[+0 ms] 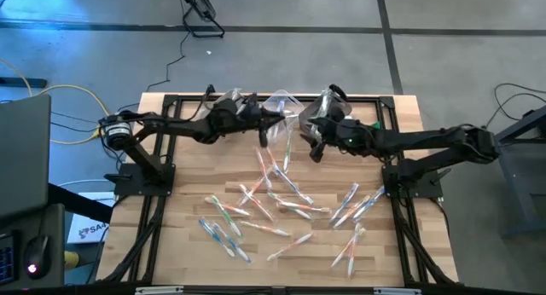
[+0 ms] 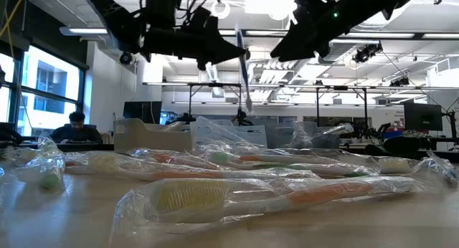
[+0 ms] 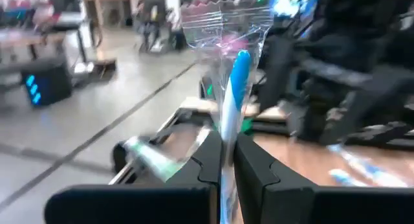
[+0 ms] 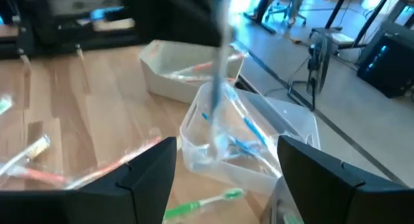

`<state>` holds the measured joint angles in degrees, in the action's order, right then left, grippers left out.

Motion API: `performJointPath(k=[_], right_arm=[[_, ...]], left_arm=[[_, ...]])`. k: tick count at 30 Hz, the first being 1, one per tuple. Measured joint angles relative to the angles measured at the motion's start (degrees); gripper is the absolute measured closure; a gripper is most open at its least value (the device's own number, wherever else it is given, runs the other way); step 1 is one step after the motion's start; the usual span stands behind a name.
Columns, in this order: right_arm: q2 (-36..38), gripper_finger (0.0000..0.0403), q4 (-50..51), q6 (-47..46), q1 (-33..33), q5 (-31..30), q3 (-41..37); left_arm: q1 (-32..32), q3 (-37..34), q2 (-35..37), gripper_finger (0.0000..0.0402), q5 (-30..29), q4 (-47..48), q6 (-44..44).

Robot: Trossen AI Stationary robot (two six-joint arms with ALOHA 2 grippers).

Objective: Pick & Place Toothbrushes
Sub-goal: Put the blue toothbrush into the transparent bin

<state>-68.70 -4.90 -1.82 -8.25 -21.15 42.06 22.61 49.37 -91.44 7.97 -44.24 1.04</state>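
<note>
1. The left pincer is clenched on a wrapped blue toothbrush, which hangs upright from it above the surface's far edge.
2. The right pincer is released, just beside that toothbrush, over a clear bin.
3. Other wrapped toothbrushes lie scattered on the surface.
4. Both arms reach inward, raised.

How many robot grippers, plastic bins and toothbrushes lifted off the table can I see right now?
Grippers: 2 (left gripper, right gripper)
Plastic bins: 3
Toothbrush held off the table: 1
Total: 6
</note>
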Motion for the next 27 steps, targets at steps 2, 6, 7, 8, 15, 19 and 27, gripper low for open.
performJointPath(k=[2,6,7,8,15,19,27], right_arm=[[-0.8,0.0144,0.1,0.0,0.0,0.0,0.0],[-2.6,0.0144,1.2,-1.6,0.0,0.1,0.0],[-3.0,0.0144,1.2,-1.9,0.0,0.1,0.0],[-3.3,0.0144,1.2,-2.0,0.0,0.1,0.0],[-5.7,0.0144,1.2,-2.1,0.0,0.1,0.0],[-5.8,0.0144,1.5,-3.1,0.0,0.1,0.0],[-5.8,0.0144,1.5,-3.0,0.0,0.1,0.0]], left_arm=[[1.7,2.8,0.0,0.0389,-0.1,6.6,-0.2],[4.6,9.4,0.0,0.0389,-0.2,21.8,-0.3],[5.2,11.2,0.0,0.0389,-0.2,25.9,-0.2],[5.8,12.7,0.0,0.0389,-0.3,29.5,-0.2],[8.5,16.5,-0.2,0.0389,-5.1,37.7,-0.3],[8.9,16.5,-2.2,0.0389,-4.7,38.2,-3.1],[8.9,16.4,-7.3,0.0389,-2.7,38.6,-9.1]])
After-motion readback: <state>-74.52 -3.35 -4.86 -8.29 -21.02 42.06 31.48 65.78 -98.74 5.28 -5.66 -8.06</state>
